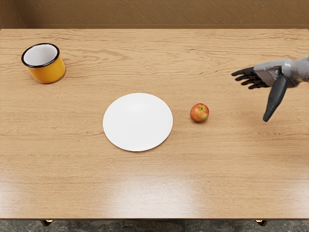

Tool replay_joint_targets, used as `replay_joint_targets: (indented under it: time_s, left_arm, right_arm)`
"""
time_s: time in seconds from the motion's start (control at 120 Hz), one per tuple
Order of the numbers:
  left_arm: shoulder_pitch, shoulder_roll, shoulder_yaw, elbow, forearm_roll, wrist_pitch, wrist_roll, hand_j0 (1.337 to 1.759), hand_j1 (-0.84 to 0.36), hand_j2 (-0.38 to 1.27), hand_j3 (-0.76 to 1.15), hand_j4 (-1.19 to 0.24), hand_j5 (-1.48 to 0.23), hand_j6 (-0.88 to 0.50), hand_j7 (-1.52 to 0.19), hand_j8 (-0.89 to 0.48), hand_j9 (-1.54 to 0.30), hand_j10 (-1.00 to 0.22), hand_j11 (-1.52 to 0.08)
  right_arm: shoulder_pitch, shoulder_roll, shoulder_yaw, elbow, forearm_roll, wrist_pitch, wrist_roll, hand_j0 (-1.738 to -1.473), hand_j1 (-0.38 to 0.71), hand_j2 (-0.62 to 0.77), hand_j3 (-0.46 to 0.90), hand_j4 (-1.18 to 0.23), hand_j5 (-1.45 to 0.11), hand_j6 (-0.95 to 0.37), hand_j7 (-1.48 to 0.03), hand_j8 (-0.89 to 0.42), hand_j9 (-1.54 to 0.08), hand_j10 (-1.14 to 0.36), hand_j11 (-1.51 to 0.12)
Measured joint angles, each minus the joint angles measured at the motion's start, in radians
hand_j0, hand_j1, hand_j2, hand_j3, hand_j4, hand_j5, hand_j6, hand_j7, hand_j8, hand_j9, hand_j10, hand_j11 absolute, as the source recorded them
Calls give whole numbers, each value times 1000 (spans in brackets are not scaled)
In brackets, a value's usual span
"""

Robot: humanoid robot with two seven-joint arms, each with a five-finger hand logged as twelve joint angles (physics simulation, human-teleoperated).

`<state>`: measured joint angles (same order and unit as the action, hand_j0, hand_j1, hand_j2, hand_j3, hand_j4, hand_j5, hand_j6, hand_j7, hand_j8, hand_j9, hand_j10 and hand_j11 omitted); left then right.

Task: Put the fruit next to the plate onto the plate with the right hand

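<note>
A red-and-yellow apple (199, 112) rests on the wooden table just right of a white round plate (137, 121), a small gap between them. My right hand (258, 87) comes in from the right edge, above and to the right of the apple, well apart from it. Its dark fingers (245, 76) are spread toward the left and the thumb points down. It holds nothing. The left arm does not show.
A yellow mug (43, 63) with a white inside stands at the back left of the table. The table's front edge (154, 218) runs along the bottom, and a wall lies behind the far edge.
</note>
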<state>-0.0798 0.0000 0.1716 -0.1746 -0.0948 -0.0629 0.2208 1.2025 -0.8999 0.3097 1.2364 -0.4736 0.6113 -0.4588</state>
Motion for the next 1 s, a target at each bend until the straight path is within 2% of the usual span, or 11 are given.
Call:
replay_joint_targets:
  time_s: [0.15, 0.35, 0.458, 0.617, 0.775, 1.0]
  left_arm:
    - [0, 0, 0, 0, 0, 0, 0, 1658, 349, 0, 0, 0, 0, 0, 0, 0, 0, 0, 0]
    - [0, 0, 0, 0, 0, 0, 0, 1658, 349, 0, 0, 0, 0, 0, 0, 0, 0, 0, 0]
    - [0, 0, 0, 0, 0, 0, 0, 1658, 349, 0, 0, 0, 0, 0, 0, 0, 0, 0, 0]
    - [0, 0, 0, 0, 0, 0, 0, 1658, 349, 0, 0, 0, 0, 0, 0, 0, 0, 0, 0]
    - [0, 0, 0, 0, 0, 0, 0, 1658, 349, 0, 0, 0, 0, 0, 0, 0, 0, 0, 0]
    - [0, 0, 0, 0, 0, 0, 0, 1658, 349, 0, 0, 0, 0, 0, 0, 0, 0, 0, 0]
  right_arm:
    - [5, 11, -1, 2, 7, 0, -10, -1658, -349, 0, 0, -4, -1, -5, 0, -4, 0, -3, 0]
    - [39, 19, 10, 16, 9, 0, -109, -1658, -349, 0, 0, -4, -1, -5, 0, -4, 0, -3, 0]
    - [96, 23, 17, 53, 6, 0, -137, -1658, -349, 0, 0, -4, -1, -5, 0, -4, 0, -3, 0]
    - [134, 100, 23, 108, -69, 0, -149, -1658, -349, 0, 0, -4, 0, -5, 0, -4, 0, -3, 0]
    - [141, 137, 24, 214, -188, 0, -151, -1658, -349, 0, 0, -3, 0, -4, 0, -4, 0, -2, 0]
    - [86, 249, 20, 262, -420, -83, -152, -1658, -349, 0, 0, -3, 0, -4, 0, -3, 0, -2, 0]
